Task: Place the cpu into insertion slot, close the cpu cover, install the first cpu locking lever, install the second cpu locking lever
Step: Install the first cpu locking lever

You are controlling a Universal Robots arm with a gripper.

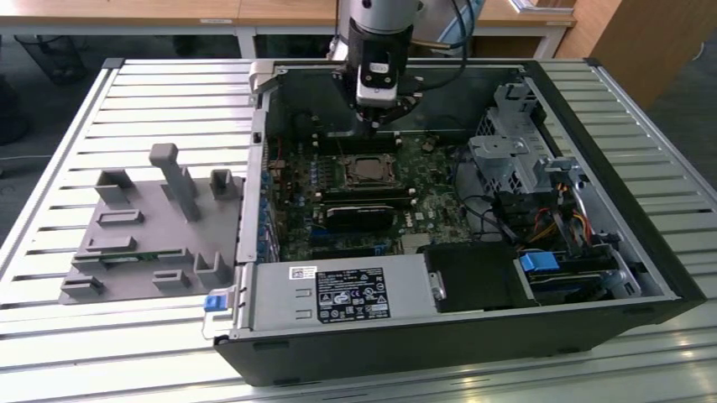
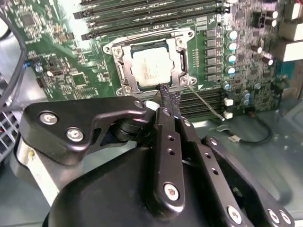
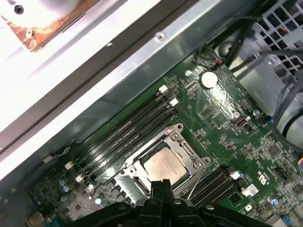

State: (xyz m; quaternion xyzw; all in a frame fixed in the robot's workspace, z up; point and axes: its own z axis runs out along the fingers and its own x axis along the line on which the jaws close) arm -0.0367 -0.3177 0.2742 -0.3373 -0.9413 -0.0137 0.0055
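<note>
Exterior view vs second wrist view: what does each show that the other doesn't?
Exterior view: the whole open case, the power-supply box and a grey fixture on the slatted table. Second wrist view: close detail, with the cpu seated under the cpu cover and a thin lever angled out beside it. Both: the shut hand by the cpu, on the green board.

You see the gripper (image 1: 379, 132) at the upper centre of the frame, inside the open computer case (image 1: 448, 353). The insertion slot (image 1: 367, 170) lies just below it (mid-frame, on the green board (image 1: 442, 180)). A grey fixture block (image 1: 134, 243) sits at left on the slatted table (image 1: 67, 126).
</note>
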